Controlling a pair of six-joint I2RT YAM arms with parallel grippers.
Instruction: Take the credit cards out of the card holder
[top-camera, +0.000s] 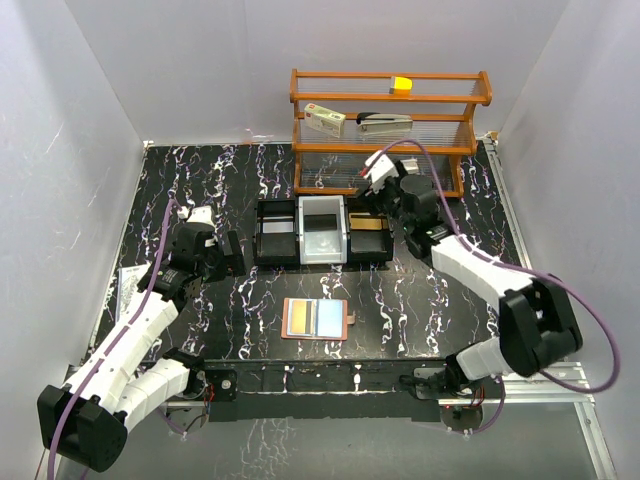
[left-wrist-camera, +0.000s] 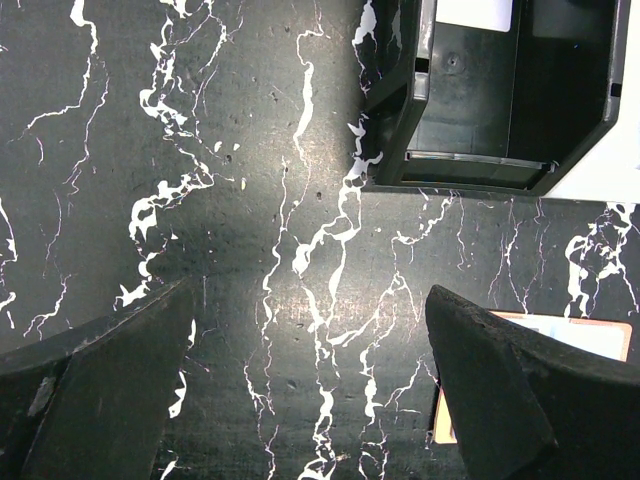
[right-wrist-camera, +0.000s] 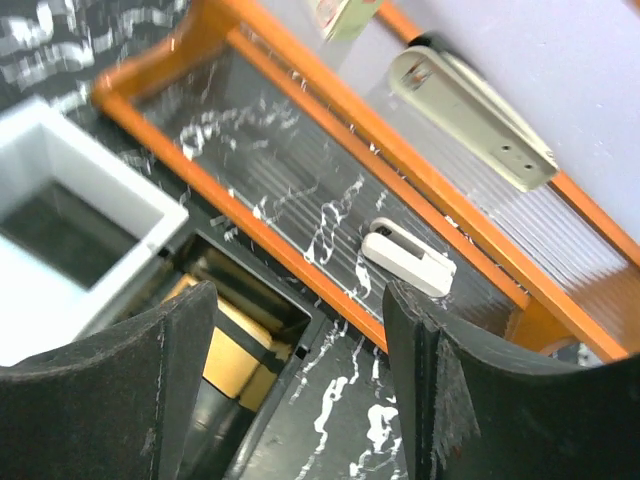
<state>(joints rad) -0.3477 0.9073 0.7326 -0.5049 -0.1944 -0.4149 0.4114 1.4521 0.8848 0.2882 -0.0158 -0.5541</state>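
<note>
**Q:** How are your left fingers set?

**A:** My left gripper (left-wrist-camera: 310, 295) is spread wide, its 2 fingers (left-wrist-camera: 110, 400) pinching nothing as it hovers over the black marbled table (left-wrist-camera: 250, 200). Behind my right-hand fingertip peeks a corner of the card holder (left-wrist-camera: 560, 330), a salmon edge around a pale face. Farther ahead is the left end of the black 3-part tray (left-wrist-camera: 395, 110).

**Q:** And the right?

**A:** My right gripper (right-wrist-camera: 300, 295) is parted too, with nothing between its 2 fingers. It hangs by the tray's right-hand end, where 1 yellow-orange card (right-wrist-camera: 235, 355) lies in the right compartment. Next to that is the white middle bin (right-wrist-camera: 100, 230). Beyond stands the orange wooden rack (right-wrist-camera: 540, 325). It has a small white object (right-wrist-camera: 408, 260) on its lowest level and a stapler (right-wrist-camera: 470, 115) on the shelf above.

**Q:** Where does the holder sit, seen from above?

**A:** It lies open and flat on the table near the front edge, between my 2 arms and well apart from both grippers and the tray. Its snap tab (top-camera: 352, 319) points toward my right side. A pale blue card (top-camera: 328, 318) shows in its right half. I cannot tell how many more are tucked in.
</note>
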